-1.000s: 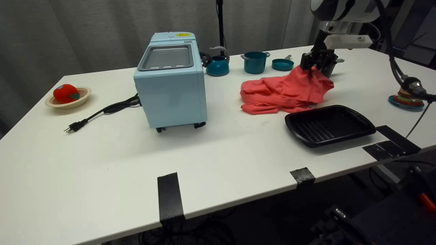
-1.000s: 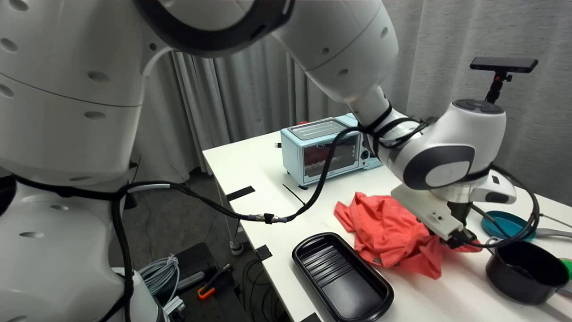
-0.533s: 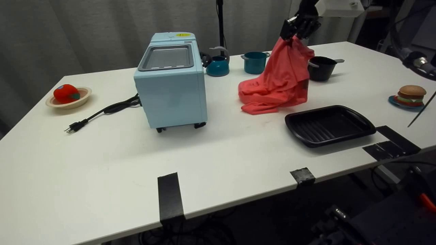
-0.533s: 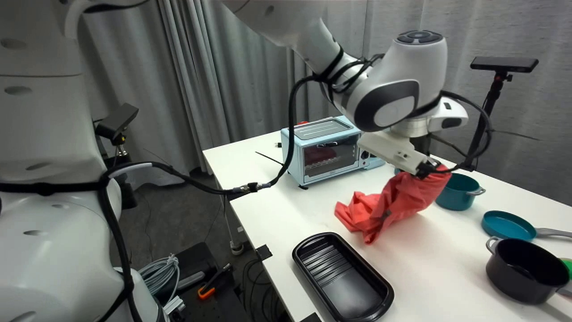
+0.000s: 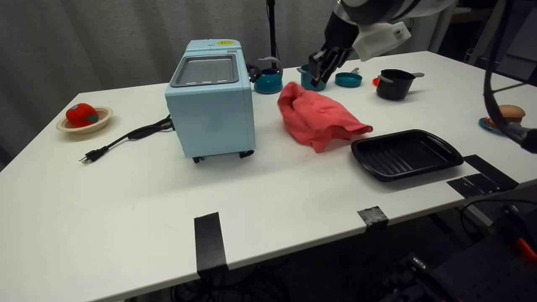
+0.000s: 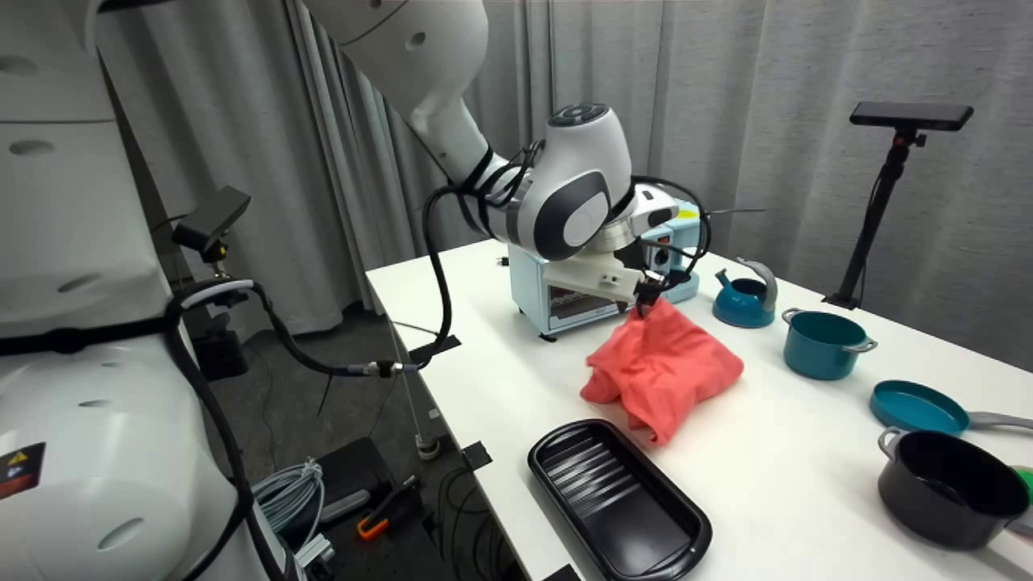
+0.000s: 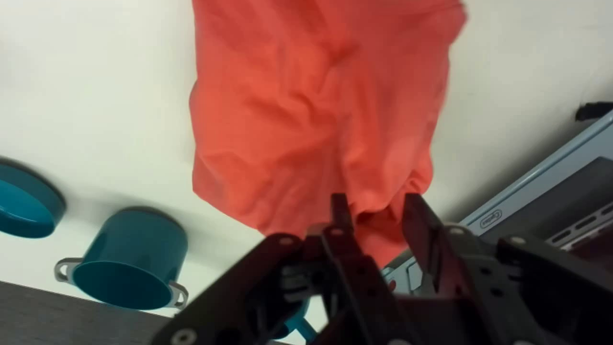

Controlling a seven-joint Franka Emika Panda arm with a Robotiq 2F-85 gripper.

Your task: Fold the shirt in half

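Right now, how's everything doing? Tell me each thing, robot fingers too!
Fingers: open
Shirt: rumpled, not flat
Toaster oven: door shut
Plug: unplugged
Kettle: upright
Teal pot: upright, lidless
Teal pan: right way up
Black saucepan: upright, lidless
Black tray: right way up
Tomato: tipped sideways
Burger: stacked

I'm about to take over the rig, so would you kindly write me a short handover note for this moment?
Gripper: open, over one end of the shirt; whether it touches the fabric, I can't tell.
Where: the shirt lies rumpled on the white table, between the light-blue toaster oven and the black tray in an exterior view.
Done: the shirt is in a compact bundle, but no neat half-fold shows; how its layers lie is unclear.
Left: probably smooth it, line up edges and make the fold, minding the nearby tray.
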